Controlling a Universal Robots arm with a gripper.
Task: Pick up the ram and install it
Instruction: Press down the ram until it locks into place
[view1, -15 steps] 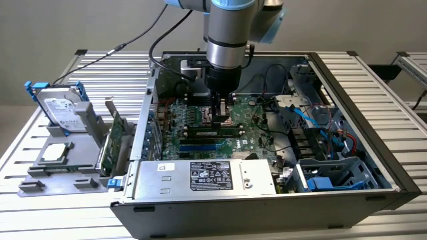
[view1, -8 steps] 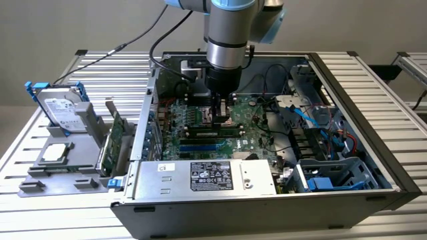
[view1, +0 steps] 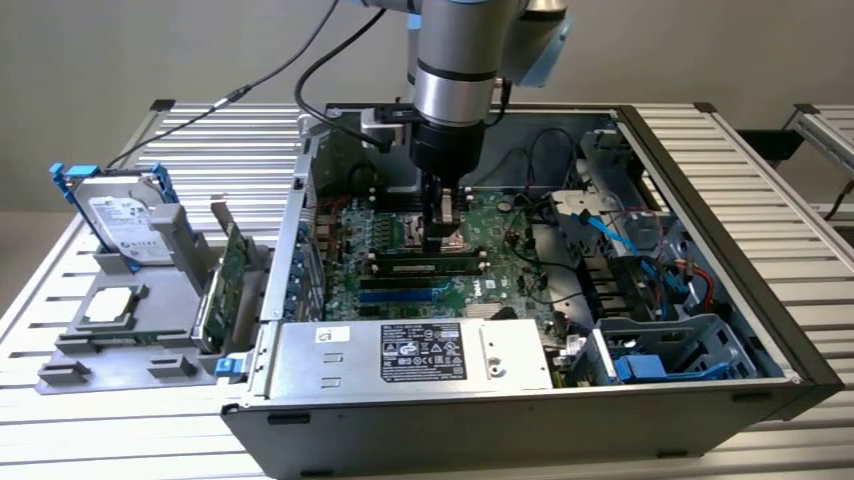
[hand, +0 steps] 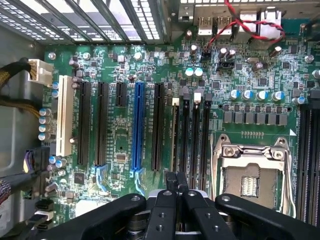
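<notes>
- Ram sits on edge in one of the black memory slots on the motherboard, inside the open computer case. In the wrist view it shows as a thin pale-green strip.
- Its long axis runs across the exterior view from left to right. It lies parallel to the neighbouring slots and to the blue expansion slot.
- Its narrow top edge faces up toward the arm.
- Gripper reaches straight down into the case with its fingers clenched together and no gap between them. Nothing is clamped between them.
- Its fingertips are near the middle of the ram's length. I cannot tell whether they press on it.
- On one side of the slot bank the CPU socket lies just beside it, with its metal frame.
- On the other side, the row of long black expansion slots leaves only narrow strips of board between them.
- A red and black wire loops near the rear connectors, well away from the fingers.
- In the exterior view, the power supply bounds the near edge of the board.
- A drive cage with blue cables closes off the exterior view's right side.
- Above the board the case is open, and the arm fills the space over the slots.
- Outside the case, toward the exterior view's left, a hard drive and a green expansion card stand in a grey fixture on the slatted table.
</notes>
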